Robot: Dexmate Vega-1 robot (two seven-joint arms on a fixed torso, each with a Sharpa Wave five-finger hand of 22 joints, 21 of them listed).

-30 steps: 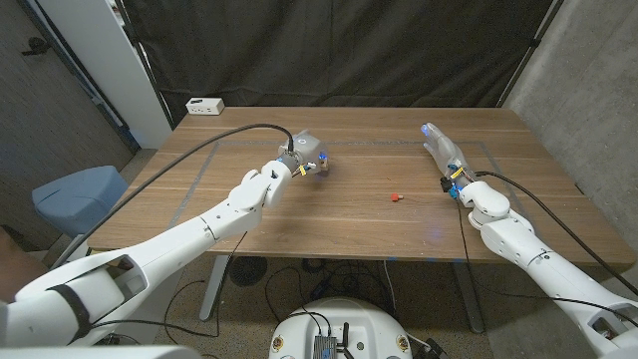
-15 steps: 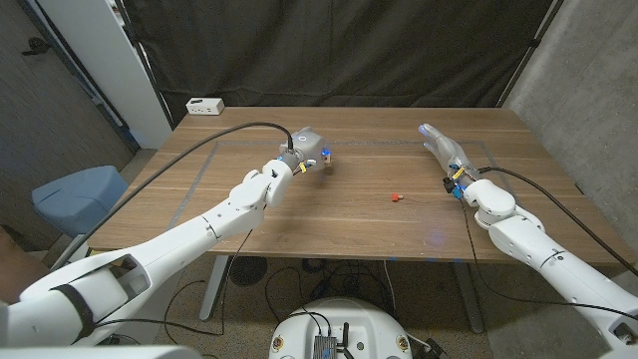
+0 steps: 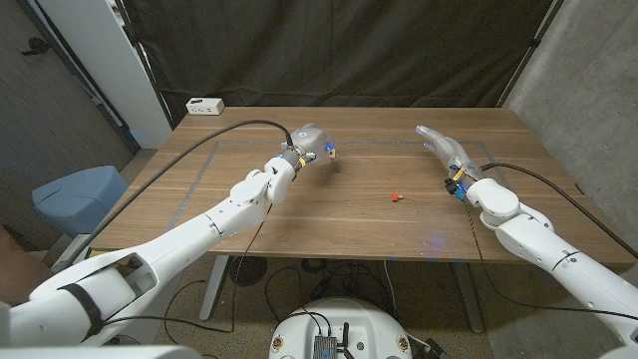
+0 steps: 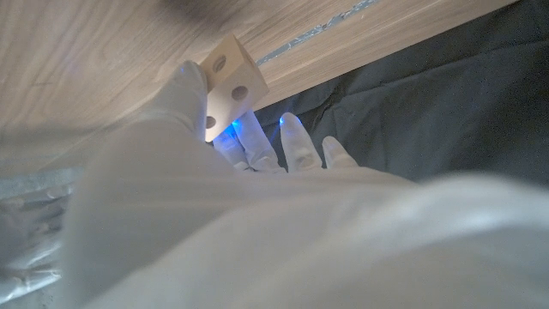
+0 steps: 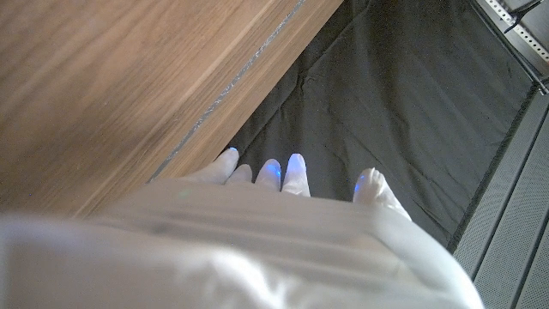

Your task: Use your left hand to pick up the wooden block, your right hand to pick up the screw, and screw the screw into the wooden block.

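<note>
The left hand (image 3: 307, 143) grips the wooden block (image 3: 326, 153) at the far middle-left of the table (image 3: 349, 214). In the left wrist view the fingers (image 4: 184, 90) wrap one side of the pale block (image 4: 230, 75), whose free face shows two round holes; whether the block touches the tabletop cannot be told. The right hand (image 3: 446, 151) is at the far right of the table, its fingers stretched out and apart, holding nothing. In the right wrist view its fingertips (image 5: 296, 167) point out past the table's far edge toward a dark curtain (image 5: 386, 94). The small red screw (image 3: 396, 196) lies on the table between the two hands, nearer the right one and apart from it. A white power strip (image 3: 203, 105) sits at the far left corner.
</note>
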